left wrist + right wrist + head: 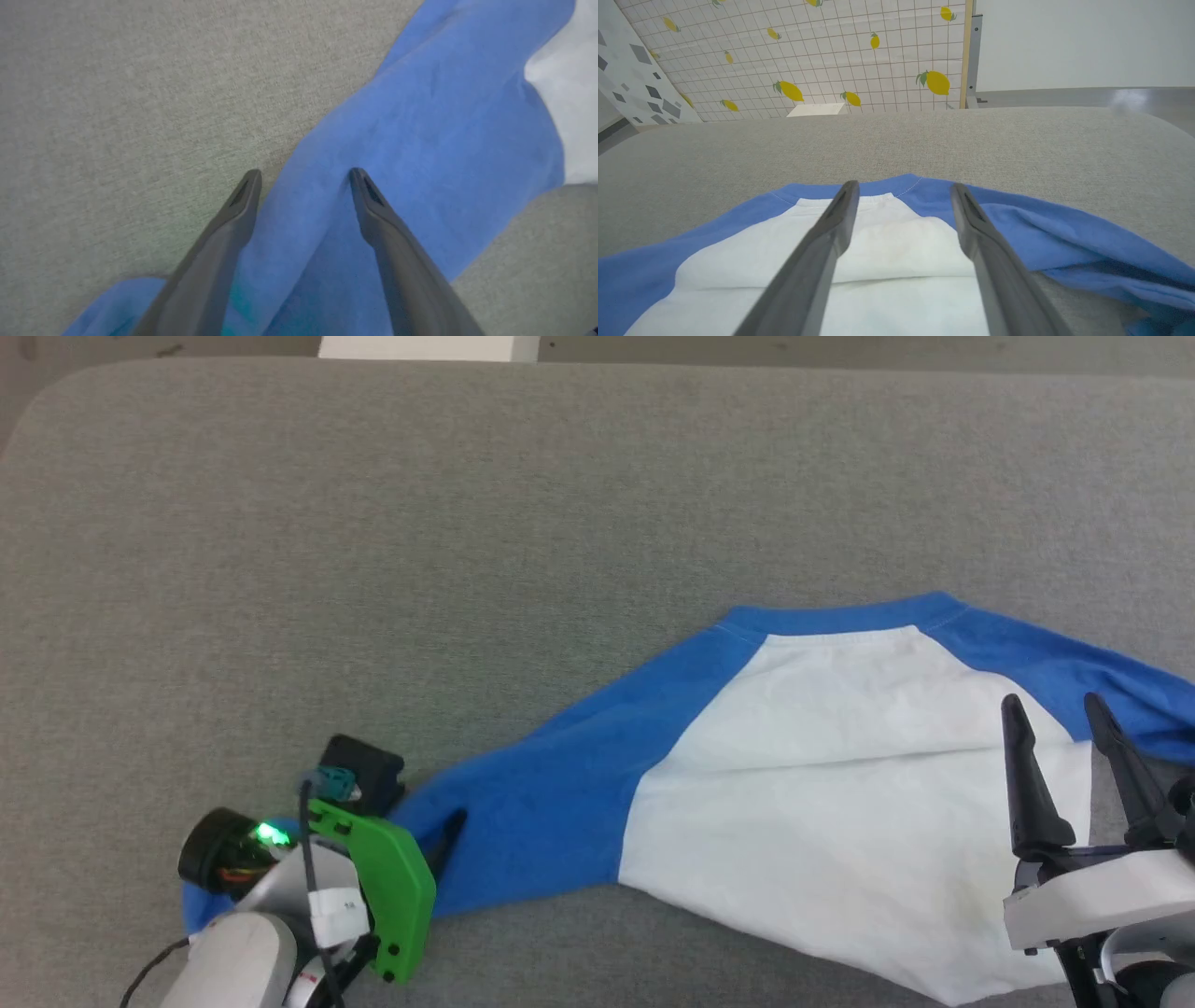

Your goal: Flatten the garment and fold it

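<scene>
Beneath our left gripper point(303, 179), fingers spread and pinching nothing, we note a blue sleeve of the shirt point(822, 784); right gripper point(1060, 709) likewise spread, above its white body; shirt lies on grey pad point(467, 523).

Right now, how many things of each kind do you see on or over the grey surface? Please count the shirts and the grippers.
Shirt: 1
Grippers: 2, the left gripper and the right gripper, both open
Total: 3
</scene>
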Controlling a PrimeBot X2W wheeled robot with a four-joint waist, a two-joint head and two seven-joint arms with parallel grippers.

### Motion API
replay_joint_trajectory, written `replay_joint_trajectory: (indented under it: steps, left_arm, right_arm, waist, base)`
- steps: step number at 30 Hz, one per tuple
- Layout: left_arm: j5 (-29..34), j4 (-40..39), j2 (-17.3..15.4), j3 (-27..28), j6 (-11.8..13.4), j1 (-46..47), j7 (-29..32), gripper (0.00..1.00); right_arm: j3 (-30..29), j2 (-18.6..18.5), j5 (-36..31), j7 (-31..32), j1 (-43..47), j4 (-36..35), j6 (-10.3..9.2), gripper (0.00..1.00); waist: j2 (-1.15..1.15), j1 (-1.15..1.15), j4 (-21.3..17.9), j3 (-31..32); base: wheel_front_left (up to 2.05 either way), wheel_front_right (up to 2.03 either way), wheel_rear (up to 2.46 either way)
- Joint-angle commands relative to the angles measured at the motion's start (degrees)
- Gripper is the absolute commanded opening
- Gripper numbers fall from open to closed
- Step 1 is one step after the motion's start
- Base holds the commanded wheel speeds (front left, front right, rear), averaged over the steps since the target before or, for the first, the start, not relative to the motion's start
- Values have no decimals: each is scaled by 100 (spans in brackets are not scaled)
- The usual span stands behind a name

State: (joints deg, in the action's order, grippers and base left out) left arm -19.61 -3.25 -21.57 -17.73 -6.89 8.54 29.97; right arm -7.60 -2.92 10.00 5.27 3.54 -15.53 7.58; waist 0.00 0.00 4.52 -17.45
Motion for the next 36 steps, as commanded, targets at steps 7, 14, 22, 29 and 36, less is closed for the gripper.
replay_joint_trajectory:
  steps: [7, 14, 22, 29, 36]
  left_arm:
    - [-63, 518, -187, -196, -9, 282, -293, 0]
    - [202, 509, -160, 309, 600, 382, -1265, 0]
    - [-186, 449, -120, 464, 862, -369, -770, 100]
    - [-878, -447, 384, 747, 752, -282, -1387, 100]
    - [-456, -1216, 203, 417, 527, 602, -1260, 100]
  right_arm:
    - [-10, 4, 17, -74, -130, 71, -9, 100]
    - [-44, 4, -35, -36, -181, 41, -9, 100]
    - [12, 4, -29, -20, -158, 30, -9, 100]
    - [27, 4, -19, -7, -153, 28, -9, 100]
    - [55, 4, -11, -9, -204, -25, -9, 100]
  waist:
    - [0, 0, -116, -130]
    - [0, 0, -28, -101]
    - [0, 0, -28, -92]
    - [0, 0, -58, -71]
    - [0, 0, -154, -242]
  base:
    - [0, 0, 0]
    - [0, 0, 0]
    - [0, 0, 0]
    - [0, 0, 0]
    - [0, 0, 0]
